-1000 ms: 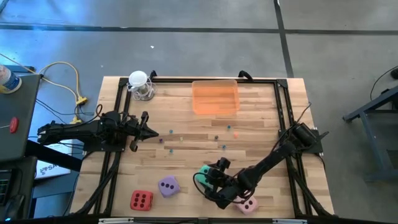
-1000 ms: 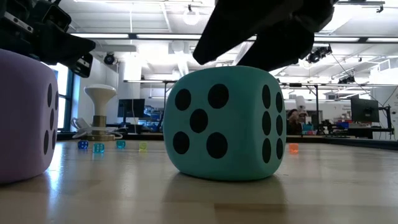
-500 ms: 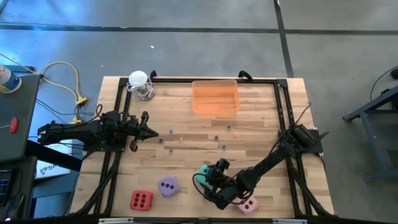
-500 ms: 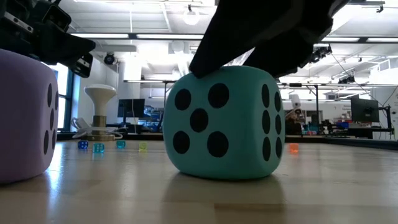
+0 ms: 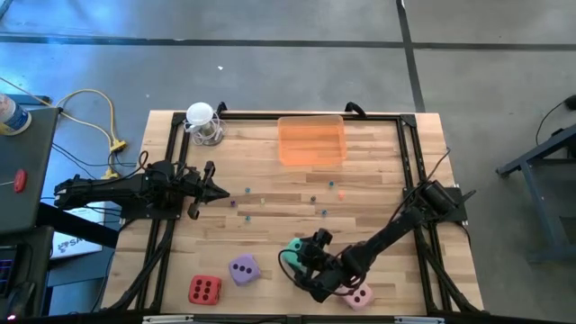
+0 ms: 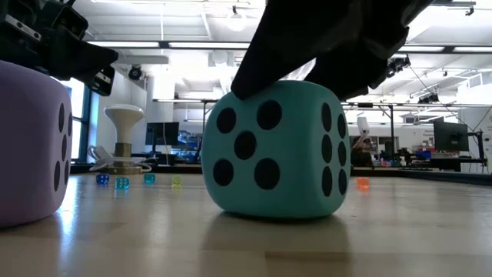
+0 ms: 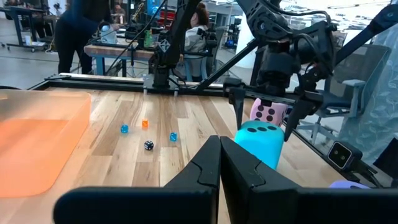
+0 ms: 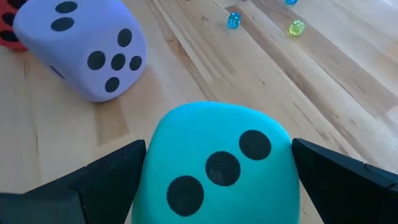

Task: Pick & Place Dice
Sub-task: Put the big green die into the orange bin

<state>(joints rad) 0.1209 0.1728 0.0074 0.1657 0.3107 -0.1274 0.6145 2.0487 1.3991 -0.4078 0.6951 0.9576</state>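
The teal die (image 5: 292, 246) sits on the table near its near edge, three dark pips facing up in the right wrist view (image 8: 217, 168). My right gripper (image 5: 302, 261) is down over it, one finger on each side. The purple die (image 5: 243, 268) and the red die (image 5: 204, 290) rest on their bottom faces to its left, the pink die (image 5: 359, 295) to its right, partly under my right arm. My left gripper (image 5: 223, 191) hangs shut above the table's left half, away from all the dice. My right gripper (image 8: 217, 168) is open, with the teal die between its two fingers (image 8: 106, 183), which are beside two opposite side faces (image 8: 283, 180). They come from above, slanting down from the table's right. The die's underside (image 6: 273, 215) is at the table top.
An orange tray (image 5: 312, 141) lies at the table's far edge, with a white-topped stand (image 5: 202, 122) at the far left corner. Small coloured beads (image 5: 315, 200) are scattered across the middle. A black frame (image 5: 409, 162) runs along the table's sides.
My right gripper has come down onto the teal die. In the low view the die has shifted a little, and its lower edge stands slightly higher than before.
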